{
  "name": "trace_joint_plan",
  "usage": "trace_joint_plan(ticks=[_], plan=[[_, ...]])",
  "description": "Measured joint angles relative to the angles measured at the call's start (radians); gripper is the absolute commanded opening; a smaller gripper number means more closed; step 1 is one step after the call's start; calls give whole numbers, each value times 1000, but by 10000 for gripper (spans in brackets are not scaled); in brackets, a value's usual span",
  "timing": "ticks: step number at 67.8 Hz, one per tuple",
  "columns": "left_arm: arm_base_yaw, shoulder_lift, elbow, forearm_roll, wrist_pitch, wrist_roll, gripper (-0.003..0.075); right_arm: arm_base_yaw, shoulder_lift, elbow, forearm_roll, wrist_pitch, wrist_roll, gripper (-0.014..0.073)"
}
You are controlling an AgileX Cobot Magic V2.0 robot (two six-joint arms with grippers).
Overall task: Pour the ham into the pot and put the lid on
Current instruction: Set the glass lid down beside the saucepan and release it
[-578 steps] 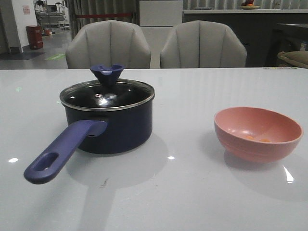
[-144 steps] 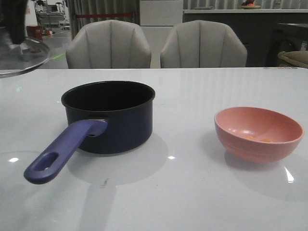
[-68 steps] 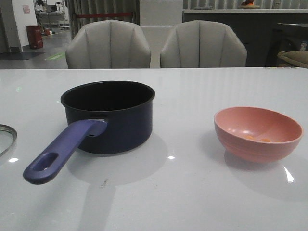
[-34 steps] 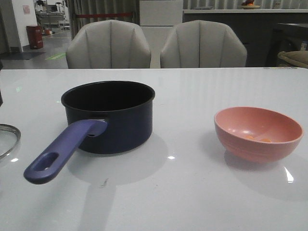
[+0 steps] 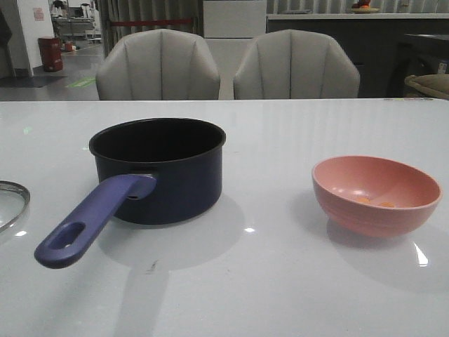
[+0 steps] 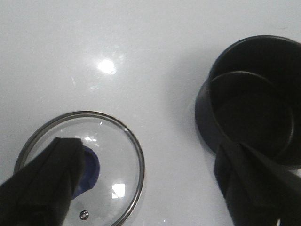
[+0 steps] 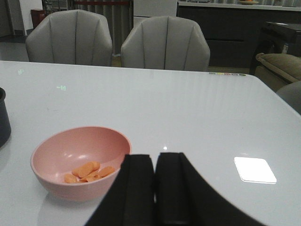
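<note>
The navy pot (image 5: 158,172) stands open on the white table, its purple-blue handle (image 5: 88,221) pointing to the front left. The lid (image 5: 10,203) lies flat on the table at the far left edge, knob up. In the left wrist view the lid (image 6: 113,155) and its knob (image 6: 91,169) lie below my open, empty left gripper (image 6: 148,188), with the pot (image 6: 254,99) beside it. The ham lies in the pink bowl (image 7: 80,157). My shut, empty right gripper (image 7: 155,162) hangs beside the bowl. Neither gripper shows in the front view.
The pink bowl (image 5: 377,194) sits right of the pot with bare table between them. Two grey chairs (image 5: 228,67) stand behind the table's far edge. The pot's edge (image 7: 3,120) shows beyond the bowl in the right wrist view.
The lid was on the pot, then was carried off to the left and set on the table at the left edge. Over the last half second only my left gripper moved.
</note>
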Motion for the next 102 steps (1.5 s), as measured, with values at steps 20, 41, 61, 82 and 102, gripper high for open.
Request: trace_joint_plan(ticks=[20, 41, 61, 82, 102], plan=[[-90, -302, 249, 0, -182, 2, 603, 0, 0, 0, 0, 0, 0, 145], [-130, -693, 518, 0, -285, 2, 603, 0, 0, 0, 0, 0, 0, 145], [-130, -1045, 679, -2, -260, 2, 603, 0, 0, 0, 0, 0, 0, 145], [-130, -1220, 698, -3, -222, 2, 603, 0, 0, 0, 0, 0, 0, 145], [-155, -1226, 718, -3, -229, 2, 603, 0, 0, 1, 0, -92, 0, 145]])
